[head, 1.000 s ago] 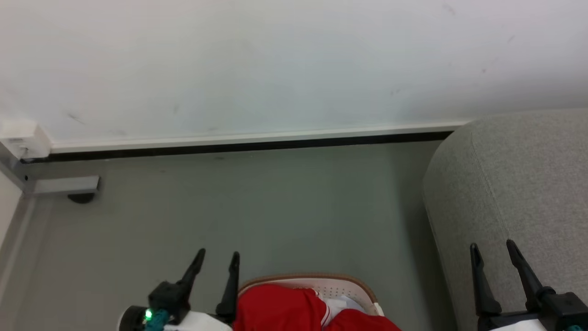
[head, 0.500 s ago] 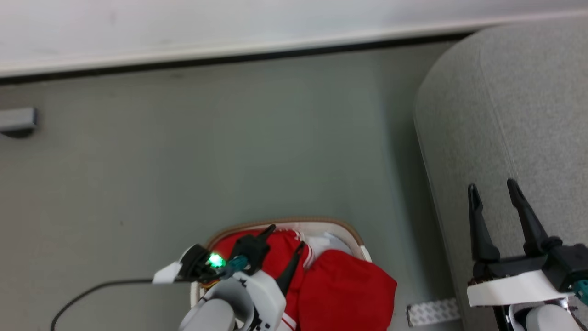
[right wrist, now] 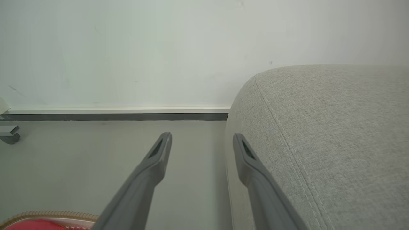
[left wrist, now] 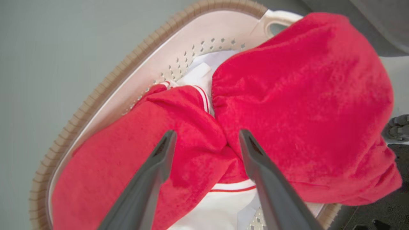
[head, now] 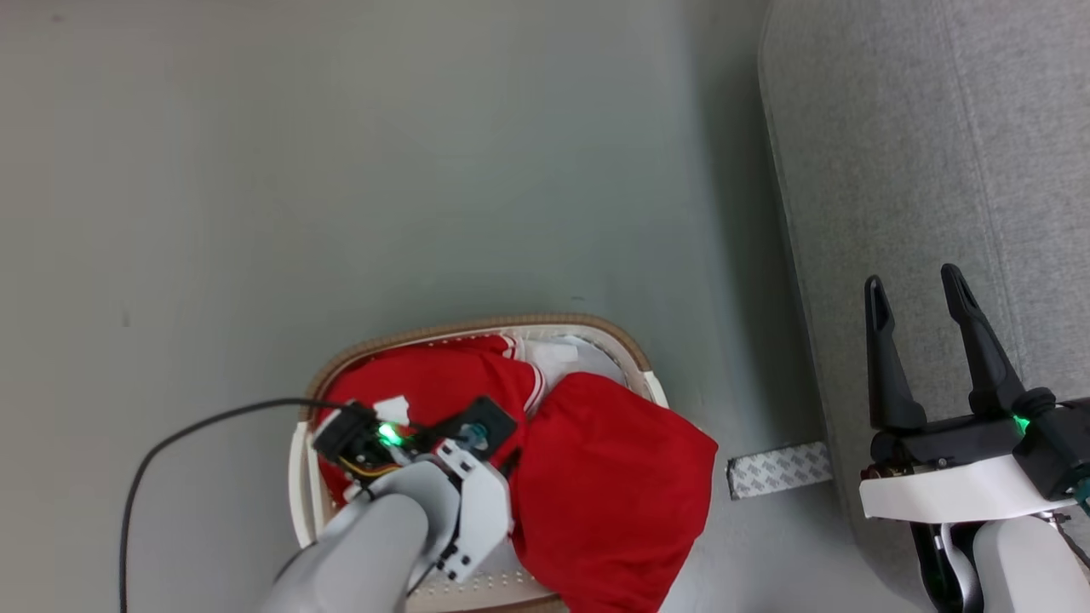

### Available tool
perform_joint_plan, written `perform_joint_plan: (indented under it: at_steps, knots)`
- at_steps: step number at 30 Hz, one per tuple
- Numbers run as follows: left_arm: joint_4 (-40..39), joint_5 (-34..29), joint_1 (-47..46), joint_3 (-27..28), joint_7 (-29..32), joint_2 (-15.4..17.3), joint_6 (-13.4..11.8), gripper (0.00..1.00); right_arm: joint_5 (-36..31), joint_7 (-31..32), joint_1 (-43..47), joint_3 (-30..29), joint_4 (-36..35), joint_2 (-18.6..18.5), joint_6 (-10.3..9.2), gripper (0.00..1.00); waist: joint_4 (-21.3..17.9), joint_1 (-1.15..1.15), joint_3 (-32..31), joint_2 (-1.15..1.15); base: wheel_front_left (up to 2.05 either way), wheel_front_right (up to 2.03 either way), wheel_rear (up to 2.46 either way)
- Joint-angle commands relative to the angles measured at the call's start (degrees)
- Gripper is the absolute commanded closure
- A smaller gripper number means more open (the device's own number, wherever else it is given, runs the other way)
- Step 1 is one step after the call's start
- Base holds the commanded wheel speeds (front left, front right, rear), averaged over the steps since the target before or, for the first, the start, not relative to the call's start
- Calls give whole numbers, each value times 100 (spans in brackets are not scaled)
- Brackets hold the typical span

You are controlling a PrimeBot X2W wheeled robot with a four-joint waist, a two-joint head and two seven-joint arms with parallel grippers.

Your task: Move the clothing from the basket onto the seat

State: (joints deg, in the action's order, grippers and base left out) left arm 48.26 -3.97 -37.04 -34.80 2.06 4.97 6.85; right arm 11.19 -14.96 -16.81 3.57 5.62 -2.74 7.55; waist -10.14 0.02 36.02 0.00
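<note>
The white basket with a brown rim (head: pixel 477 328) stands on the grey floor, heaped with the red clothing (head: pixel 613 477); one red piece hangs over its right rim. My left gripper (left wrist: pixel 206 135) points down into the basket, open, its fingertips just above the fold between two red garments (left wrist: pixel 287 105) and holding nothing. The basket's perforated wall (left wrist: pixel 198 44) shows behind them. My right gripper (head: pixel 911 277) is open and empty over the left edge of the light grey seat (head: pixel 920 128). In the right wrist view its fingers (right wrist: pixel 159 153) straddle the seat's rounded edge (right wrist: pixel 319 127).
White fabric (left wrist: pixel 198 70) lies under the red garments. A patterned tape strip (head: pixel 779 468) sits on the floor between basket and seat. A black cable (head: pixel 170 443) trails left from my left wrist. Wall and baseboard (right wrist: pixel 115 113) stand ahead, with a metal foot (right wrist: pixel 9 134) at the left.
The head camera has tilted down, bringing the whole basket into view. My left arm has swung over the basket and now points down into the clothing. The right gripper stays open by the seat.
</note>
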Motion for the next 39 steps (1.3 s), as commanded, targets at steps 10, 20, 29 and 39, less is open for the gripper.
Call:
perform_joint_plan:
  at_steps: [10, 20, 29, 39]
  knots:
    - [833, -342, -795, -193, 301, 189, -323, 0, 222, -15, -265, 129, -314, -7, -12, 0, -106, -2, 725, 0, 0, 0, 0]
    - [1384, -447, -1406, -387, 184, 159, -332, 100, 522, -15, -307, 224, -517, -6, -12, 0, -312, -2, 1446, 0, 0, 0, 0]
    - [1484, 33, -1258, -245, -539, -73, -296, 100, 540, -15, -267, 173, -399, -6, -12, 0, -176, -2, 1191, 0, 0, 0, 0]
    - [1058, 973, -317, 18, -1406, -201, -148, 100, 526, -15, 130, 49, 14, -10, -12, 0, 393, -2, -536, 0, 0, 0, 0]
